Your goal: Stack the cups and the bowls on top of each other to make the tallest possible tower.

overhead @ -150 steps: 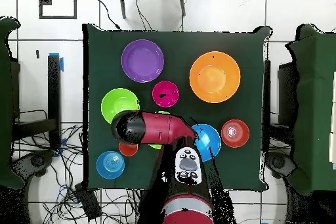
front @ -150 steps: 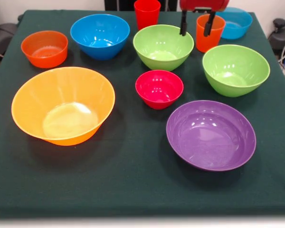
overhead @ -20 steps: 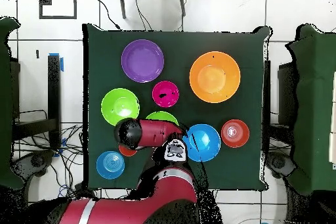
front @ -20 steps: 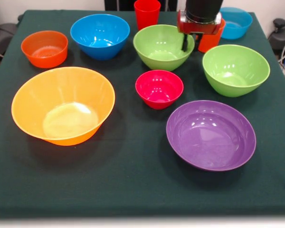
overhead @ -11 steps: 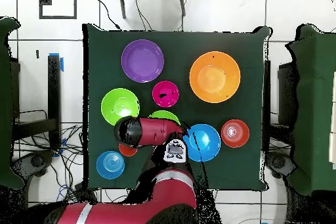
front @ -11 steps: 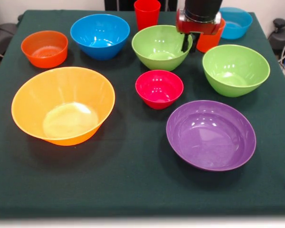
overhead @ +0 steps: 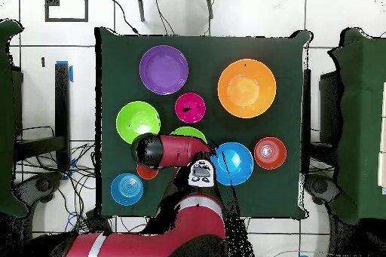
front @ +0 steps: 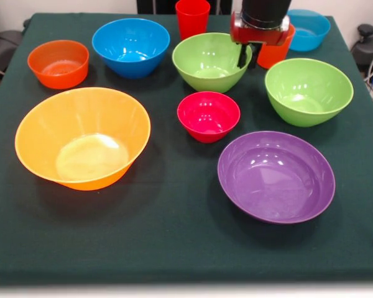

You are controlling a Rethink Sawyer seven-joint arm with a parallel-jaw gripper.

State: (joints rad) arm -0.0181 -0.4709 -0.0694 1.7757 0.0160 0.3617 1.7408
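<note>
Bowls, including the purple bowl (front: 276, 176) and large orange bowl (front: 82, 137): glossy, smooth plastic with highlights. Surface (front: 174, 230): matt dark green cloth, slightly wrinkled.

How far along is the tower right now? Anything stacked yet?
Nothing is stacked: every bowl, from the large orange bowl to the purple bowl, sits alone on the table. The gripper is low between the more central green bowl's rim and the orange cup, seemingly going for one of them; its grasp is hidden. All the stacking remains.
</note>
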